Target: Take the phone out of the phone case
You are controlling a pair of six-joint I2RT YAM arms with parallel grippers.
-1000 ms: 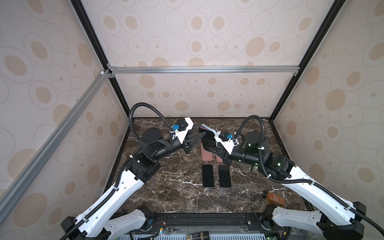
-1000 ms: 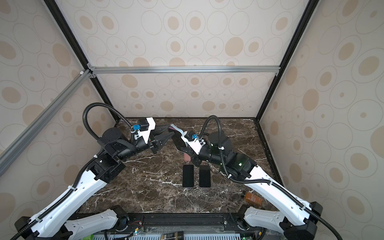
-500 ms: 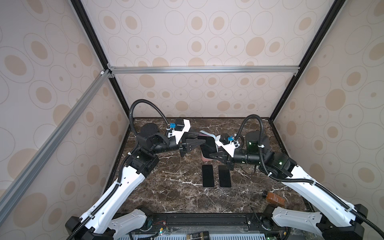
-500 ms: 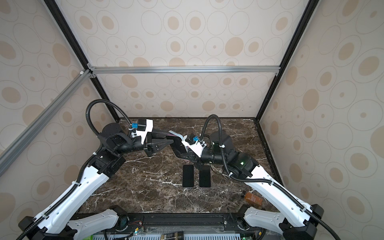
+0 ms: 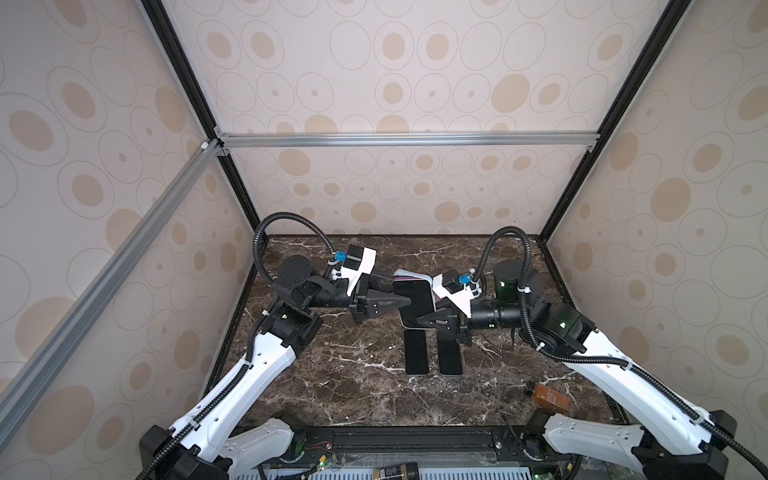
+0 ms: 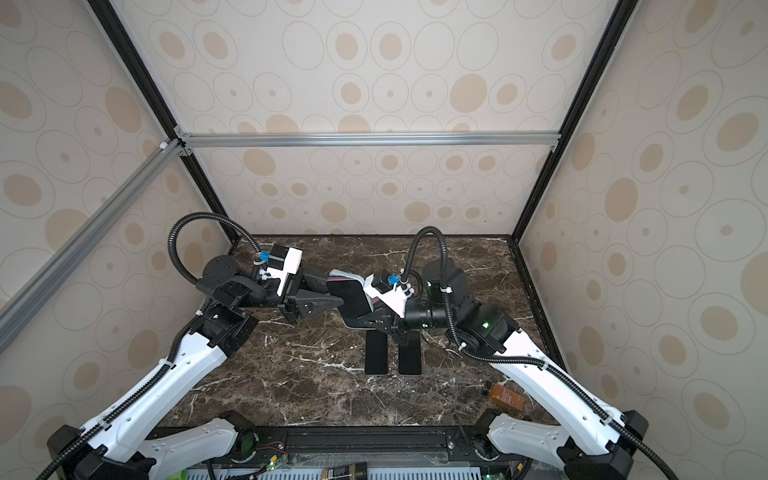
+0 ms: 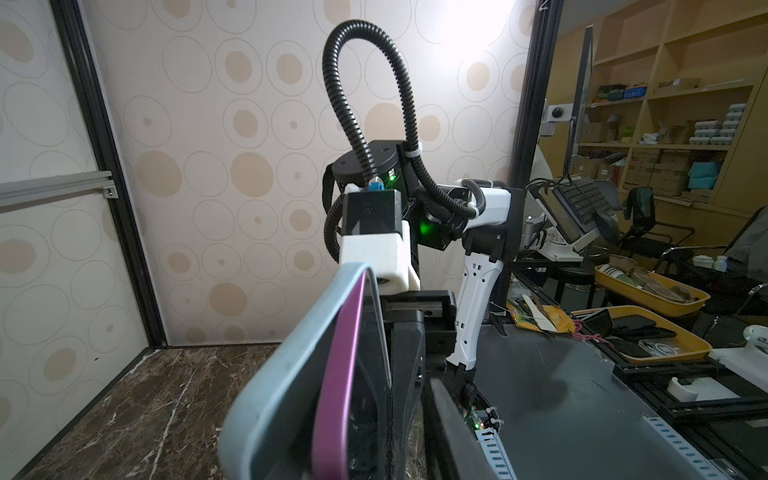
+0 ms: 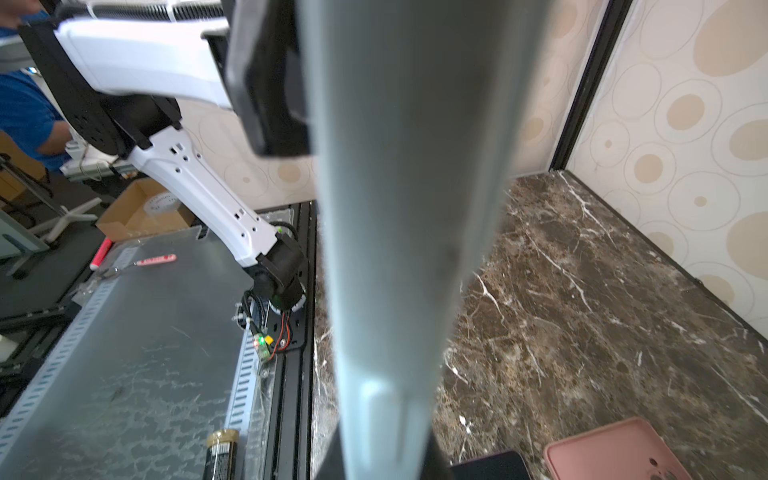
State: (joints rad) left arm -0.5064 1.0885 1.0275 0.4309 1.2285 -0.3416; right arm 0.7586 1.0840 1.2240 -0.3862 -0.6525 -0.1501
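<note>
Phone [image 5: 413, 301]: it is held in the air, steeply upright with its screen to the front, just above the far ends of the black phones [image 5: 417, 353] that lie flat on the desk [image 5: 353, 395].
Phone case [image 7: 274, 395]: the grey-blue shell is still wrapped round the phone; at one corner in the left wrist view the purple edge of the phone [image 7: 336, 374] is seen beside the rim, and whether it has lifted cannot be told.
Right fingers [image 5: 436, 321]: they are closed tight on the cased phone's near right corner, above the black phones.
Left fingers [image 5: 386, 305]: they are set to a narrow gap astride the phone's left edge; whether they are clamped cannot be told.
Change: within the last second the phone has been lowered and turned with its screen to the front, and the left fingers have been brought from beside it onto its edge, their gap unaltered.
Meaning: a two-sided hold is judged nearly ready, and the phone is not yet out.
Next need: the left fingers are to be closed, then phone and shell pulled apart.
Risk: a drop onto the black phones.
</note>
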